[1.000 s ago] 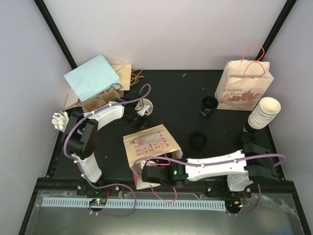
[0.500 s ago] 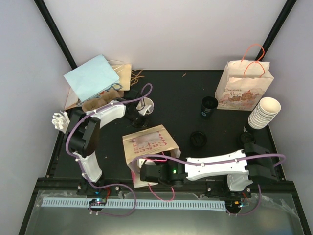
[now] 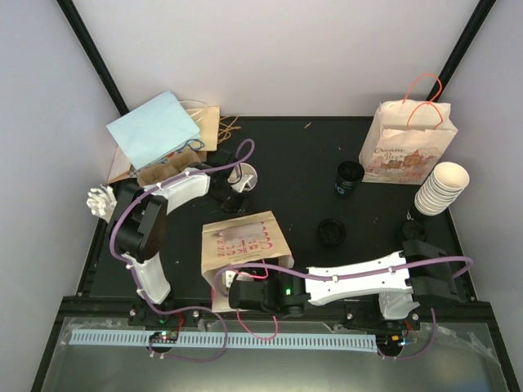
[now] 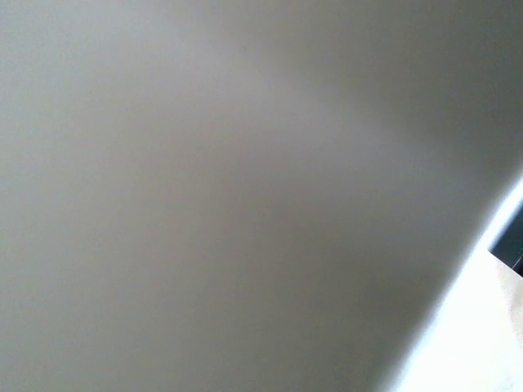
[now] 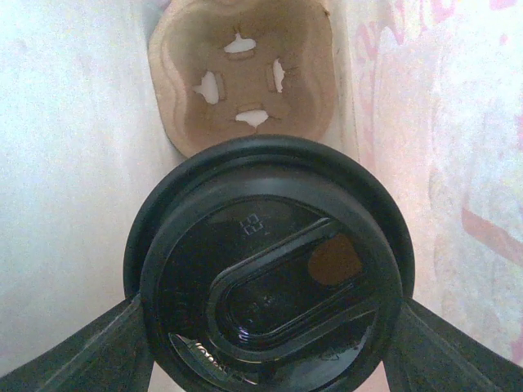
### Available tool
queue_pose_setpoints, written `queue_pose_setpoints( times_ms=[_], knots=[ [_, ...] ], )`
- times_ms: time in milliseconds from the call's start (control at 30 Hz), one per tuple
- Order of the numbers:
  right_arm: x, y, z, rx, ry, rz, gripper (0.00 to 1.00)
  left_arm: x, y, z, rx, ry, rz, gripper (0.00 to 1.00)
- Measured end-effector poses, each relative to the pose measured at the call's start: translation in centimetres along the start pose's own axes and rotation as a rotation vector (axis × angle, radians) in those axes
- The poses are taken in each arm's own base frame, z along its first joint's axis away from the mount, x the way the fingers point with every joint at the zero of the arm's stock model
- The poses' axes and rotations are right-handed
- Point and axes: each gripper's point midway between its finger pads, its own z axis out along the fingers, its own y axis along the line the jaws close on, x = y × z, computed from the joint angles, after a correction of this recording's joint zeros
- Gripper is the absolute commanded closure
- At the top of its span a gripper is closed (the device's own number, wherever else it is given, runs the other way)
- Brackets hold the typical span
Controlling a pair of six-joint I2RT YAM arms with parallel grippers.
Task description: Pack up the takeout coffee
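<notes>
In the right wrist view a takeout coffee cup with a black lid (image 5: pixel 270 278) sits between the fingers of my right gripper (image 5: pixel 268 331), which is shut on it. The cup is inside a pink-printed paper bag (image 3: pixel 243 242) that lies on its side. A brown cardboard cup carrier (image 5: pixel 245 77) sits deeper in the bag, beyond the cup. From above, my right gripper (image 3: pixel 234 296) is at the bag's near mouth. My left gripper (image 3: pixel 230 189) is shut beside a white cup (image 3: pixel 243 175) just behind the bag. Its wrist view is a blurred grey surface, so what it touches is hidden.
A lidded black cup (image 3: pixel 350 176) and a loose black lid (image 3: pixel 331 233) stand right of the bag. A stack of white cups (image 3: pixel 442 188) and an upright printed bag (image 3: pixel 407 145) are at the back right. A blue bag (image 3: pixel 154 131) and brown bags lie at the back left.
My right arm has slid left and further into the lying bag with the cup. The bag has shifted slightly left. The left arm has barely moved.
</notes>
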Motion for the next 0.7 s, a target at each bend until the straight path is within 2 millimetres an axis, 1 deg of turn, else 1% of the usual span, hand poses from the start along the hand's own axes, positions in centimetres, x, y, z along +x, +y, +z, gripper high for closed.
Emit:
queue_pose_setpoints(
  times_ms=[100, 300, 433, 600, 700],
  knots=[
    [0.2, 0.2, 0.0, -0.006, 0.002, -0.003, 0.45, 0.0, 0.0, 0.0, 0.001, -0.001, 0.001, 0.98],
    [0.6, 0.3, 0.0, -0.012, 0.013, -0.006, 0.46, -0.5, -0.1, 0.0, 0.002, -0.021, 0.010, 0.92],
    [1.1, 0.4, 0.0, -0.014, 0.024, -0.008, 0.45, -1.0, 0.0, -0.1, -0.005, -0.034, 0.012, 0.91],
    [2.0, 0.6, 0.0, -0.013, 0.052, -0.017, 0.45, -2.9, -0.4, -0.1, 0.000, -0.062, 0.028, 0.91],
    [2.4, 0.6, -0.1, -0.015, 0.065, -0.022, 0.46, -4.1, -0.8, 0.4, 0.004, -0.068, 0.045, 0.91]
  ],
)
